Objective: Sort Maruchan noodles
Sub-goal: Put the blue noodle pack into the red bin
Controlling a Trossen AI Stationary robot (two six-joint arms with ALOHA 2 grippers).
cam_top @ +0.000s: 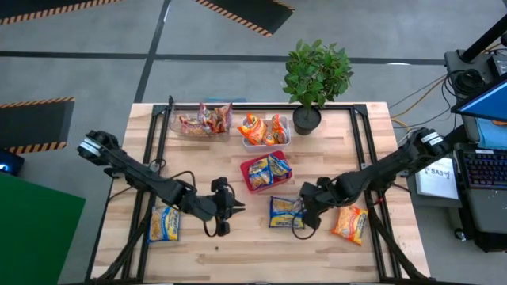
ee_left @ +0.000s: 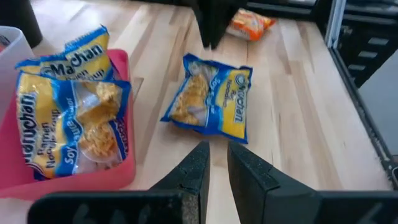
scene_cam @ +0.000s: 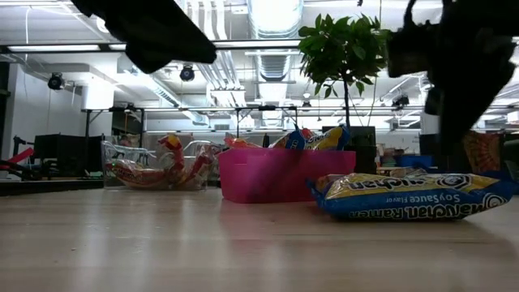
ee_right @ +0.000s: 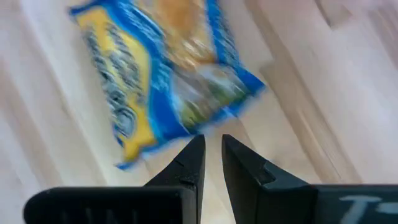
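Right gripper over a blue-and-yellow packet
Both grippers nearly pressed together, pinching nothing; left gripper waits left of it on the counter

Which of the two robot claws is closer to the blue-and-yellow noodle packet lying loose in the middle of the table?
The right gripper, hovering at the blue-and-yellow packet's edge. The left gripper hangs farther off on its other side, over bare table.
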